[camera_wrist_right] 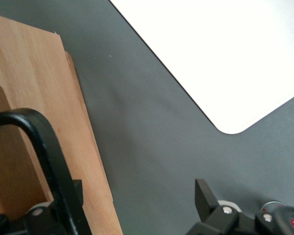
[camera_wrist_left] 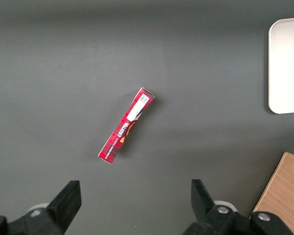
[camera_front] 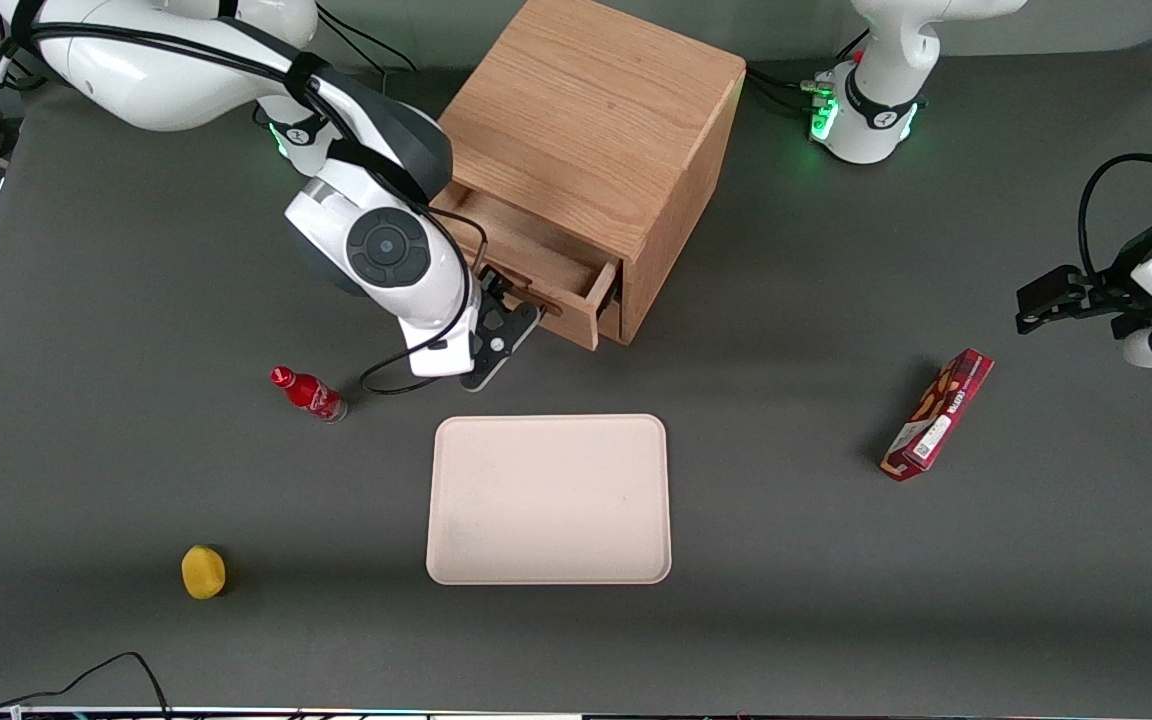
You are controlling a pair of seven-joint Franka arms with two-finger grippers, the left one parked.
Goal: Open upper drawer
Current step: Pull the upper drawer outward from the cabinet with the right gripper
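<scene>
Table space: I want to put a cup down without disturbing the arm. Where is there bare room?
Bare table lies between the tray and the snack box, and between the lemon and the tray. It is crowded in front of the upper drawer, pulled out, where the gripper straddles its front edge, open, with the bottle beside.

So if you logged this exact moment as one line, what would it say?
upper drawer: pulled partly out | gripper: at cut-out in drawer's front edge, fingers open around it | tray: empty, nearer the front camera
</scene>
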